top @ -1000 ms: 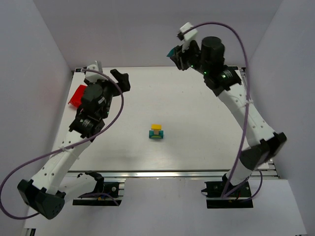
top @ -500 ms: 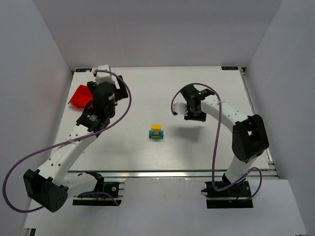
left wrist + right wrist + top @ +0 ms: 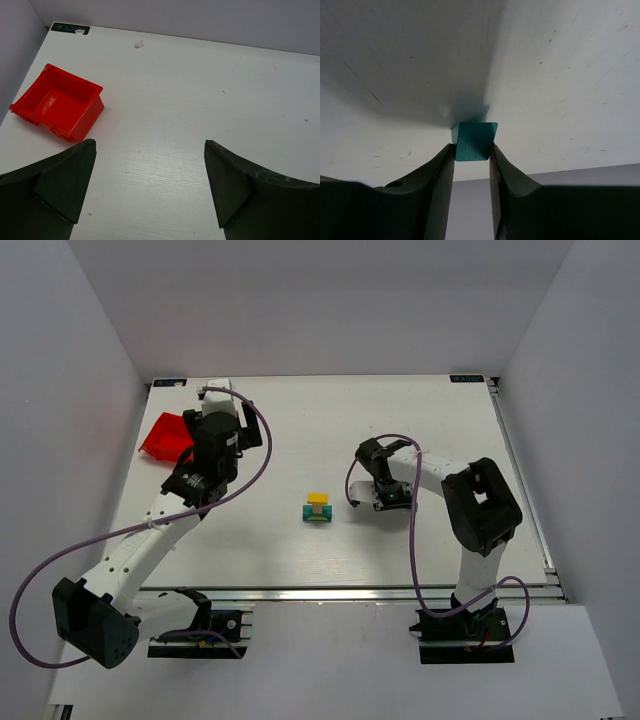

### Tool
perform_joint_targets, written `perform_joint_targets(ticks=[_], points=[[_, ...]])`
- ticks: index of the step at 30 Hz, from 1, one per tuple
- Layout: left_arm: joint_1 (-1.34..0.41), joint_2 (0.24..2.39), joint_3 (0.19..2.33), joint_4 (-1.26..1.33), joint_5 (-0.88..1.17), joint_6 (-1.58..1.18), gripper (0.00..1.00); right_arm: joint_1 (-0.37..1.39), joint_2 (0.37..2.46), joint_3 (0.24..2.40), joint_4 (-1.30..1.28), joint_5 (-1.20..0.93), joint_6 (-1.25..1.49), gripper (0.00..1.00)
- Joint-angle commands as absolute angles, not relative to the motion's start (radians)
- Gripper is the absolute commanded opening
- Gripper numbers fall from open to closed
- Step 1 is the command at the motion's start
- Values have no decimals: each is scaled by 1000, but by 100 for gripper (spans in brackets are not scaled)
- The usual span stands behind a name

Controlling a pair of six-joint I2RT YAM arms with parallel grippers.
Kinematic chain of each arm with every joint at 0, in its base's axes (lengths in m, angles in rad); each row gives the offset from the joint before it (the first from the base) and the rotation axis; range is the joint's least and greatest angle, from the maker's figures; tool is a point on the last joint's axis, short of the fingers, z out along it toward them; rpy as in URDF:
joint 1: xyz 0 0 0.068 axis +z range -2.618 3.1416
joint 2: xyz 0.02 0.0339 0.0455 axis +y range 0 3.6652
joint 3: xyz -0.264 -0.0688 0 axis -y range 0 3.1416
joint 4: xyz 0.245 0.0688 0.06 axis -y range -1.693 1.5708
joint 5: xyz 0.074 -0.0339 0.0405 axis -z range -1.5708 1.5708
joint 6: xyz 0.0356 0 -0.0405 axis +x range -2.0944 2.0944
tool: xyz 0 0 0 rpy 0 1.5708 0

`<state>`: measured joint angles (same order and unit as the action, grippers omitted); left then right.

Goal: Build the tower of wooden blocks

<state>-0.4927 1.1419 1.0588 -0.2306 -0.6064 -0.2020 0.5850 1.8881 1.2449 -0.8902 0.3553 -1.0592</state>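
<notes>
The wood block tower (image 3: 318,508) stands mid-table: a teal base, a tan piece and a yellow block on top. In the right wrist view my right gripper (image 3: 472,146) is shut on a small teal block (image 3: 475,141), which hangs just over the white table above its own shadow. In the top view that gripper (image 3: 378,488) sits low, a short way right of the tower. My left gripper (image 3: 150,145) is open wide over bare table with nothing between its fingers, and it lies at the back left (image 3: 222,422), far from the tower.
A red plastic bin (image 3: 59,101), nothing in it, sits near the table's far left corner (image 3: 163,434), just left of my left gripper. Grey walls close off three sides. Purple cables loop off both arms.
The right arm has swung down from high at the back to low over the table beside the tower, still holding the teal block. The left gripper has drifted slightly lower.
</notes>
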Motion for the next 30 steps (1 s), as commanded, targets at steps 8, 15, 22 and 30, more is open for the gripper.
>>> perform_joint_targets(ticks=[8,15,22,30], points=[[-489,1161,1049,-219,-612,-181,98,592,1899,1270,-854,178,-1106,47],[-494,1164,1055,-215,-606,-179,98,574,1864,1252,-830,178,-1126,61],[-494,1200,1088,-232,-586,-183,98,542,1803,1203,-808,134,-1160,59],[-495,1235,1121,-252,-561,-192,98,508,1763,1175,-765,80,-1167,54]])
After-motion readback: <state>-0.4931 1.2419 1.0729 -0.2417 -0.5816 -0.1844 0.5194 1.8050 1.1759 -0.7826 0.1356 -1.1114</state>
